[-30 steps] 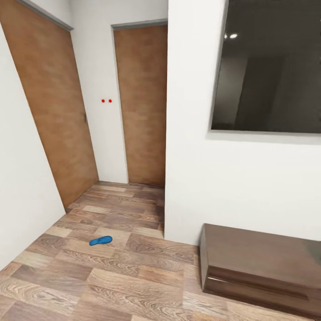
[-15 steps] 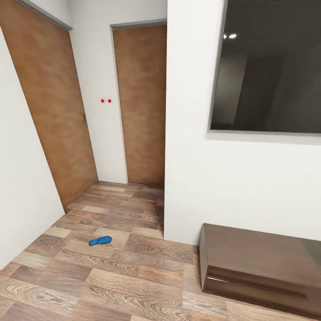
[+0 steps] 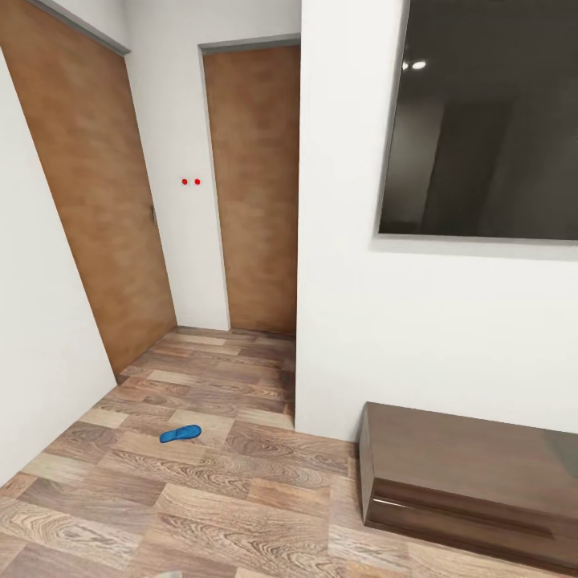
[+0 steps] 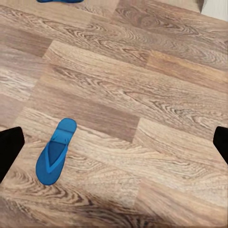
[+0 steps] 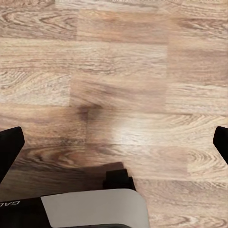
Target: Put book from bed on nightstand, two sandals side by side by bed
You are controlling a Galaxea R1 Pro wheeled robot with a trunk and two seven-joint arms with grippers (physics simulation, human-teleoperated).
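Brown wood-plank floor (image 3: 241,498) runs from the foreground into a short passage with 2 plain brown doors, one on the left wall (image 3: 88,201) and one straight ahead (image 3: 257,185), and 2 small red dots (image 3: 191,181) mark the white wall between them. In the head view 1 blue sandal (image 3: 181,433) lies flat on the planks at the mouth of that passage, well apart from the long dark glossy cabinet (image 3: 474,482) that stands against the white wall on the right. A large dark screen (image 3: 490,120) hangs on that wall above the cabinet. In the left wrist view a second blue sandal (image 4: 56,151) lies flat on the floor, straps up, near one fingertip of the left gripper (image 4: 114,142); another sliver of blue (image 4: 59,1) shows at the edge of that picture, too cut off to identify. The left gripper's 2 dark fingertips (image 4: 9,147) sit at opposite edges, spread wide with nothing between them. The right gripper (image 5: 114,142) looks down on bare planks with its fingertips (image 5: 9,147) likewise far apart and empty, and part of the robot's dark and grey body (image 5: 95,204) shows beneath it.
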